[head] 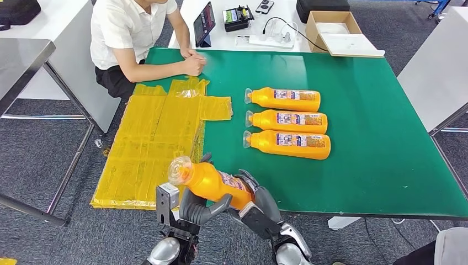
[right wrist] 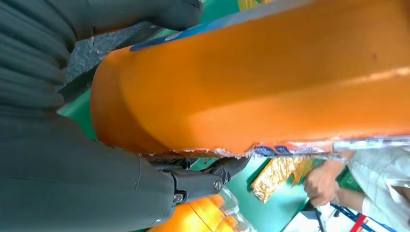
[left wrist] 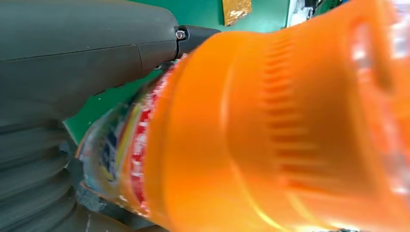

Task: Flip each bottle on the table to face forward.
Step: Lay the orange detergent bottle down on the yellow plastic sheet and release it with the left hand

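Three bottles point(head: 287, 122) lie label-up in a row on the table point(head: 375, 160), apparently done, while both hands, left point(head: 201, 208) and right point(head: 259, 204), grip a fourth bottle point(head: 212, 181) off the near edge, not yet placed.

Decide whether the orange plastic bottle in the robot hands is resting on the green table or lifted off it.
Lifted: the orange plastic bottle is tilted, held in both the left robot hand and right robot hand at the green table edge.

Person in white shirt point(head: 129, 27) seated at the far-left table corner, hands on the green mat point(head: 364, 138). Yellow plastic bags point(head: 160, 132) spread flat, overhanging the left edge. Behind on the white table: tablet point(head: 204, 23), open cardboard box point(head: 331, 30), power strip point(head: 270, 41).
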{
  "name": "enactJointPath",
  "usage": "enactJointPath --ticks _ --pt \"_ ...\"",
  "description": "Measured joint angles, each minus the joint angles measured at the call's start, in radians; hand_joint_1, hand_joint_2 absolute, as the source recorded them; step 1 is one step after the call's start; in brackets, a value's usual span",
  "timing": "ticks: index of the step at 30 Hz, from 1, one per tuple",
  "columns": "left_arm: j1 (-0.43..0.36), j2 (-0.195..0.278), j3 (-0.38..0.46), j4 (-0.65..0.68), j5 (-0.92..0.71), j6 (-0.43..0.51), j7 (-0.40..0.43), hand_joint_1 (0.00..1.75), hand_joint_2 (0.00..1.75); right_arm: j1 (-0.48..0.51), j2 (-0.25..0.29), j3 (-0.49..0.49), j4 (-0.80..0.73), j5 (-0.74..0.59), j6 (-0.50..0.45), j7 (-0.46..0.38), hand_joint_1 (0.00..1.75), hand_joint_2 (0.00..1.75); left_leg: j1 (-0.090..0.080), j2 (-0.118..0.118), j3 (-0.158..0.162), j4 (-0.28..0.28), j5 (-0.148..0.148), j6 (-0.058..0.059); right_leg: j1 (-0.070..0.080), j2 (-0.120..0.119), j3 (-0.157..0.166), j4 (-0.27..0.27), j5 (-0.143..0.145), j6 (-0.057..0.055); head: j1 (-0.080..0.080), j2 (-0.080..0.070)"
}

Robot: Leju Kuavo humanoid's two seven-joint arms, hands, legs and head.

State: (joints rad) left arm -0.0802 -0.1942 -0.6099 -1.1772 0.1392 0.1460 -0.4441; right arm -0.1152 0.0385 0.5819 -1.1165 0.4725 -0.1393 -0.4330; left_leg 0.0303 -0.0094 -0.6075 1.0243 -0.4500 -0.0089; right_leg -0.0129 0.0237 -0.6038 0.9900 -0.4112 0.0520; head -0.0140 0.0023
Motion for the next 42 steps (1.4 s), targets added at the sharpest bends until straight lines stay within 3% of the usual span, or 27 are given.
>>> enactJointPath --ticks 6,14,18,19,20,21,24,26,30,42 --pt "-0.001 0.000 -0.002 -0.006 0.015 0.000 0.006 0.00 1.75 -0.004 -0.002 0.012 0.009 0.019 -0.008 0.009 1.74 1.75 0.000 0.000 0.000 0.000 0.000 0.000 0.000 0.000 0.000 0.000 0.000 0.000 0.000 0.000" --pt "-0.003 0.000 0.001 -0.006 0.152 -0.025 0.057 0.00 1.75 -0.016 -0.011 0.053 0.028 0.061 -0.042 0.044 1.75 1.75 0.000 0.000 0.000 0.000 0.000 0.000 0.000 0.000 0.000 0.000 0.000 0.000 0.000 0.000" --pt "-0.003 0.004 0.008 -0.006 0.289 -0.141 0.131 1.75 1.75 -0.022 -0.013 0.063 0.044 0.032 -0.032 0.033 1.71 1.75 0.000 0.000 -0.001 0.000 0.000 0.000 0.000 0.000 0.000 0.000 0.000 0.000 0.000 0.000" --pt "-0.003 0.007 0.011 -0.006 0.309 -0.163 0.142 1.75 1.75 -0.025 -0.014 0.064 0.049 0.027 -0.032 0.027 1.66 1.75 0.000 0.000 -0.001 0.000 0.000 0.000 0.000 0.000 -0.001 0.000 0.000 0.000 0.000 0.000" --pt "-0.004 0.010 0.012 -0.006 0.318 -0.174 0.146 1.75 1.75 -0.028 -0.014 0.066 0.055 0.024 -0.032 0.022 1.56 1.75 0.000 0.000 -0.001 0.000 0.000 0.000 0.000 0.000 -0.001 0.000 0.000 0.000 0.000 0.000" --pt "-0.004 0.012 0.012 -0.005 0.316 -0.175 0.146 1.75 1.75 -0.032 -0.014 0.068 0.059 0.021 -0.033 0.019 1.27 1.75 0.000 0.000 -0.001 0.000 0.000 0.000 0.000 0.000 -0.001 0.000 0.000 0.000 0.000 0.000" --pt "-0.009 0.013 0.012 0.004 0.312 -0.168 0.144 1.75 1.75 -0.041 -0.014 0.072 0.071 0.017 -0.036 0.017 0.17 1.75 0.000 0.000 -0.001 0.000 0.001 0.001 0.000 -0.001 -0.001 0.000 0.000 0.000 0.000 0.000" --pt "-0.010 0.013 0.013 0.009 0.314 -0.167 0.143 1.75 1.75 -0.042 -0.013 0.073 0.076 0.010 -0.039 0.016 0.00 1.75 0.000 0.000 -0.001 0.000 0.001 0.001 0.000 -0.001 -0.001 0.000 0.000 0.000 0.000 0.000" --pt "-0.009 0.014 0.015 0.011 0.336 -0.160 0.137 1.75 1.75 -0.042 -0.006 0.073 0.082 -0.010 -0.056 -0.011 0.00 0.00 0.000 0.000 -0.001 0.000 0.001 0.001 0.000 -0.001 -0.001 0.000 0.000 0.000 0.000 0.000" --pt "-0.020 0.009 0.054 -0.047 0.357 -0.050 0.108 1.75 1.75 -0.014 0.023 0.080 0.027 -0.015 -0.136 -0.081 0.00 0.00 0.000 0.000 -0.001 0.000 0.001 0.001 0.000 -0.001 -0.001 0.000 0.000 0.000 0.000 0.000"
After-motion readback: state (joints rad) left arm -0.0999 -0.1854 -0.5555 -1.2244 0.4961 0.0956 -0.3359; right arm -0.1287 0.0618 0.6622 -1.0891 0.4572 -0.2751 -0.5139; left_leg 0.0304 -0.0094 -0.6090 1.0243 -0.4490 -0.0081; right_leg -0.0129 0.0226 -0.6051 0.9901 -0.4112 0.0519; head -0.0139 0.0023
